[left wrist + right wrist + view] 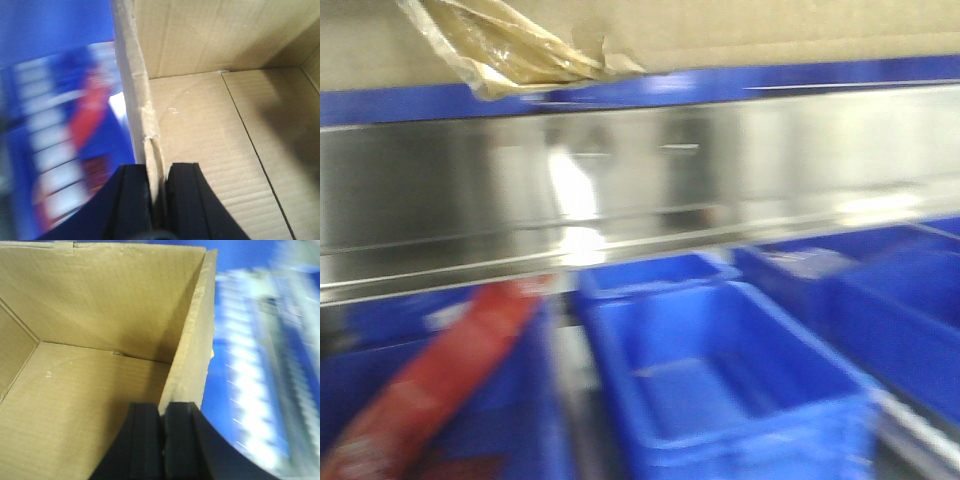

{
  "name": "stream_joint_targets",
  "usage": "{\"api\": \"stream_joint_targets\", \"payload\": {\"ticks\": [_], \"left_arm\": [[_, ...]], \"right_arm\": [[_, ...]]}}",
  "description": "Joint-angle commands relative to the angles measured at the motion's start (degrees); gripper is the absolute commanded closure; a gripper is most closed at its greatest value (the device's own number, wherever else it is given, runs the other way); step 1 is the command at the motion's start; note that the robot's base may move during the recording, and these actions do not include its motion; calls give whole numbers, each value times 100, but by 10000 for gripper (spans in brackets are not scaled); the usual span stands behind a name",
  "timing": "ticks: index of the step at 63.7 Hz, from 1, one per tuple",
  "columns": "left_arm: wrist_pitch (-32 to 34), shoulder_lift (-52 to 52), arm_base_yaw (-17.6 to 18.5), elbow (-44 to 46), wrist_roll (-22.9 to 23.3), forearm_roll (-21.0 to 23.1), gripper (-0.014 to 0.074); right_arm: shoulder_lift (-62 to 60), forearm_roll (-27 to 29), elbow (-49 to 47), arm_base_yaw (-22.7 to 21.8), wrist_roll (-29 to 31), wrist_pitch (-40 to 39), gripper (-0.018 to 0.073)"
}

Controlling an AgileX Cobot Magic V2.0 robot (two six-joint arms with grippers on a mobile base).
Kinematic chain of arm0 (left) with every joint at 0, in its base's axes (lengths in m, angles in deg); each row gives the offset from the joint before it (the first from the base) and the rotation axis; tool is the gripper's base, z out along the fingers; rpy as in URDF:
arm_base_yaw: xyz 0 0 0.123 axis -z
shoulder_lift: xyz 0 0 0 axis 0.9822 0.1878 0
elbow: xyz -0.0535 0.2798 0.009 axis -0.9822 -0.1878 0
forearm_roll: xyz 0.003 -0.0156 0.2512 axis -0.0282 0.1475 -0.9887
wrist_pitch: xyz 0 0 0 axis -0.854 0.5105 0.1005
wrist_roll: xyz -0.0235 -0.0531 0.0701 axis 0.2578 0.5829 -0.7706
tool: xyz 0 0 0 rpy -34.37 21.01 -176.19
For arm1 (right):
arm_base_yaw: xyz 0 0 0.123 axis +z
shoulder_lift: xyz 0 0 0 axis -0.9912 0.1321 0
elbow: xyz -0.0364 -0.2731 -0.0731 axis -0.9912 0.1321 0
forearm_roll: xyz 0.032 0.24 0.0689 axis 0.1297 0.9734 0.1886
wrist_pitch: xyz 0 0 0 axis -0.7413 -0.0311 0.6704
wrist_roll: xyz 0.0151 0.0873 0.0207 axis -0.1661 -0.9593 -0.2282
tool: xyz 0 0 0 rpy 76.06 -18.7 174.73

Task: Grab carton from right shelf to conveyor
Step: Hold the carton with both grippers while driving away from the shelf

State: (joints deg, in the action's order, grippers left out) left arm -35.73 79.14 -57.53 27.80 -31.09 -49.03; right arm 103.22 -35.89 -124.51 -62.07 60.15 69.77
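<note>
Closest to the lenses, the left gripper (159, 174) has its black jaws pressed onto the carton (225, 125)'s left wall, and the right gripper (162, 412) pinches the opposite wall the same way. That one carton sits at the top of the front view, above the right shelf (720, 170)'s mirror-like rail. Open-topped and empty inside, it is probably light. The corrugated walls look stiff but could fold under a one-sided pull, and the left rim is frayed just ahead of the grip, so opposing holds on both side walls suit it. Below the rail are at least four blue bins (720, 380), though blur hinders counting, and one red packet (440, 380). The conveyor is not in view.
</note>
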Motion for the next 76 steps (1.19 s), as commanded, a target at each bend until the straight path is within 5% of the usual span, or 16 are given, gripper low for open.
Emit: {"api": "stream_joint_targets", "payload": {"ticks": [1, 76], "left_arm": [[112, -85, 38, 17, -45, 24, 613], [112, -85, 38, 17, -45, 13, 613]], "right_arm": [[-51, -230, -17, -31, 56, -281, 626], [-51, -230, -17, -31, 56, -281, 626]]}}
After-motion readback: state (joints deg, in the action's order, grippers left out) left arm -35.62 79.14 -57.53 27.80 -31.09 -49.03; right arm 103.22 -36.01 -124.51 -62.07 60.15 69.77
